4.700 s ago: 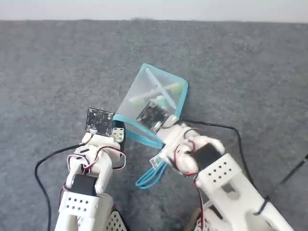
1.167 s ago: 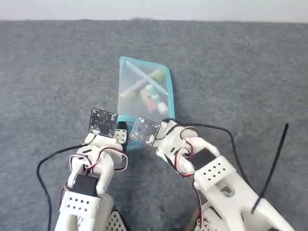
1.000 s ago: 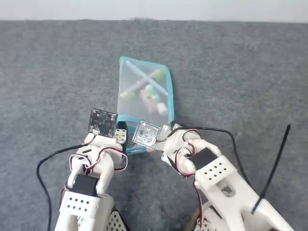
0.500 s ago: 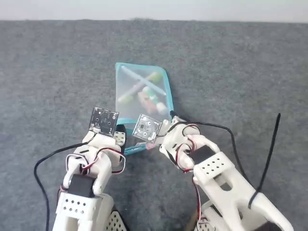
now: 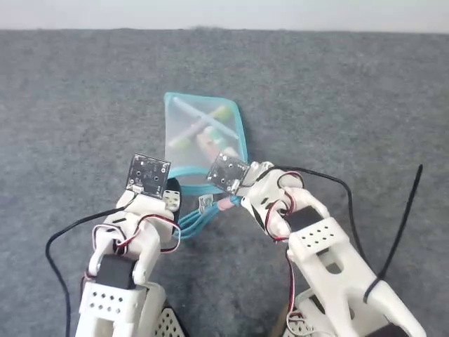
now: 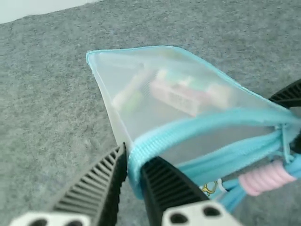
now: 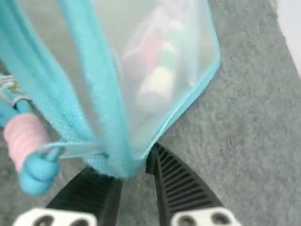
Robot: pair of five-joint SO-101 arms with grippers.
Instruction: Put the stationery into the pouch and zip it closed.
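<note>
The translucent pouch (image 5: pixel 203 137) with teal trim lies on the grey carpet, with pens and other stationery (image 5: pixel 207 133) inside it. My left gripper (image 6: pixel 134 162) is shut on the near-left corner of its zipper edge (image 6: pixel 197 127). My right gripper (image 7: pixel 134 165) is shut on the zipper's other end, beside the pull tab (image 7: pixel 70 149). In the high view the left gripper (image 5: pixel 177 191) and right gripper (image 5: pixel 237 188) sit at the pouch's near edge. A blue strap (image 5: pixel 200 217) with a pink bead (image 5: pixel 224 205) hangs between them.
Grey carpet (image 5: pixel 351 91) spreads on all sides of the pouch. A pale wall strip (image 5: pixel 224 14) runs along the far edge. Black cables (image 5: pixel 400 225) trail beside the right arm, and another cable (image 5: pixel 66 235) loops by the left arm.
The right gripper has moved to the right along the pouch's near edge. The pouch has shifted a little left and away, and the blue strap with its pink bead now shows between the arms.
</note>
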